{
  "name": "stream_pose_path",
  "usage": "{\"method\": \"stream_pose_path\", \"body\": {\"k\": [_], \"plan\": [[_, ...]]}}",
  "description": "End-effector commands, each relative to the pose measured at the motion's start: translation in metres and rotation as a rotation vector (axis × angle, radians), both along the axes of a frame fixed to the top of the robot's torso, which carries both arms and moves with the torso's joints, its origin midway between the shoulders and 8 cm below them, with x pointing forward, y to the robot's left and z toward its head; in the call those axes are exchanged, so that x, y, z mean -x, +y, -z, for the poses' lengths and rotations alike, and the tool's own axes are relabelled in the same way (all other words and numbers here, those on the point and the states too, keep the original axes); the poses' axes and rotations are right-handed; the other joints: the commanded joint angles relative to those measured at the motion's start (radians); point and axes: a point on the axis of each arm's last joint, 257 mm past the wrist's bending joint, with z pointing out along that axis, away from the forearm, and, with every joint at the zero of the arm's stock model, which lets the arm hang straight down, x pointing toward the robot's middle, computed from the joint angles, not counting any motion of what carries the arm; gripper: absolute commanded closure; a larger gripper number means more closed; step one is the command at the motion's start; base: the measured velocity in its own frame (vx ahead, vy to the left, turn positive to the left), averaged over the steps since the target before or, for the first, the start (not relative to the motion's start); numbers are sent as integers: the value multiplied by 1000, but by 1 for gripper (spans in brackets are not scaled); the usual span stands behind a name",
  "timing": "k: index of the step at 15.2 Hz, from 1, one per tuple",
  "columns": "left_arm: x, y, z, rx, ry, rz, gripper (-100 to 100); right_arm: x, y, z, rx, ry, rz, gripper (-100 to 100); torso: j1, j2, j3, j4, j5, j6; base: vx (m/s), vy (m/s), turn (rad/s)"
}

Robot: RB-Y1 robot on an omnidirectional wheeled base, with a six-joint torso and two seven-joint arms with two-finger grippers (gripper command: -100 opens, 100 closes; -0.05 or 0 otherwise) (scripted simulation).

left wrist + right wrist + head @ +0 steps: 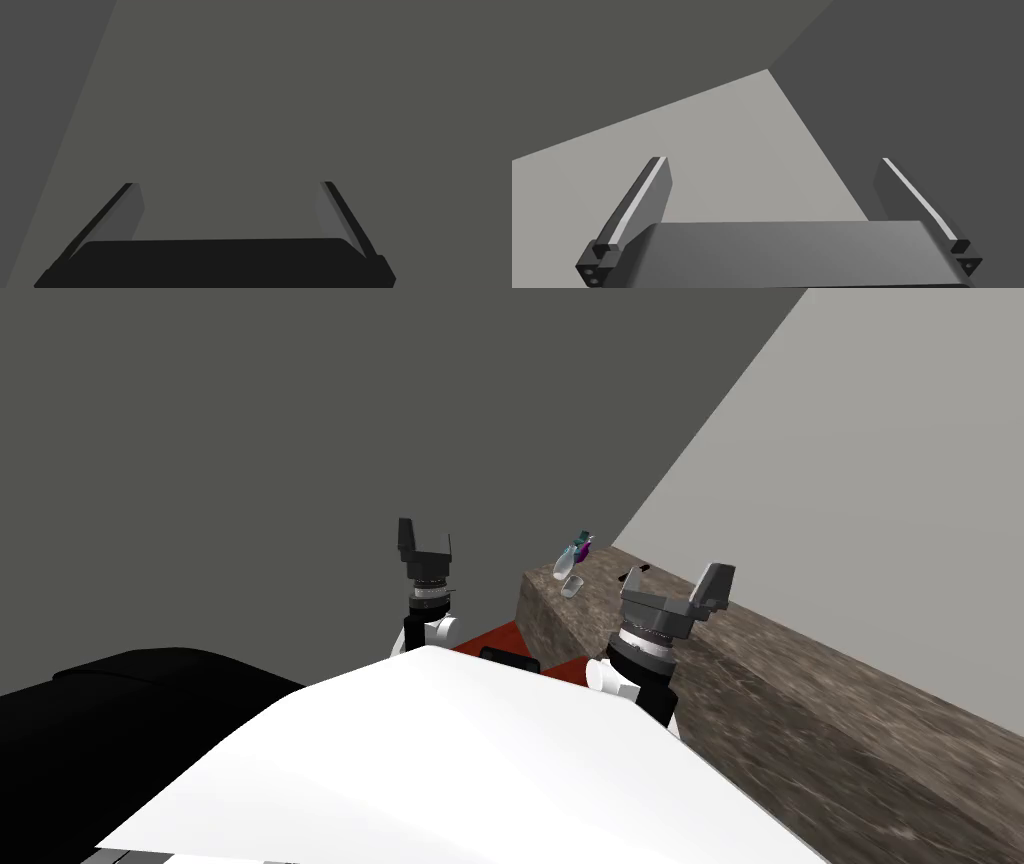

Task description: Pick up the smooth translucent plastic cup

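- Brown mottled tabletop (800,708) runs along a light grey wall.
- Translucent cup (572,586) sits at tabletop's far end, just beside a clear bottle (570,556) with teal-purple top.
- Right gripper (677,580) raised by the tabletop, apart from cup, fingers spread.
- Left gripper (425,536) off tabletop's end, fingers spread.

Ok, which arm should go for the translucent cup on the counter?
Probably the right: the right gripper hangs open over the counter holding the cup; the left gripper, also open, sits off its edge.
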Motion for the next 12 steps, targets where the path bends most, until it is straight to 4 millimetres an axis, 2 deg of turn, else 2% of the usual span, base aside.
{"method": "stream_pose_path", "body": {"k": [1, 7, 10, 11, 12], "plan": [[0, 0, 0, 0, 0, 0, 0, -4, 8, 7, 44, 19, -24, -100, 0, 0, 0, 0, 0, 0, 3, -1, 74], [0, 0, 0, 0, 0, 0, 0, -11, 24, 24, 135, 63, -73, -100, -1, -1, 0, 0, 0, 0, 7, -8, 76], [0, 0, 0, 0, 0, 0, 0, -16, 37, 41, 208, 103, -112, -100, -1, -1, 0, 0, 0, 0, 6, -9, 96], [0, 0, 0, 0, 0, 0, 0, -16, 37, 42, 215, 104, -116, -100, -1, -1, 0, 0, 0, 0, 7, -12, 76], [0, 0, 0, 0, 0, 0, 0, -19, 43, 52, 248, 125, -133, -100, -1, -1, 0, 0, 0, 0, 8, -12, 104]]}}
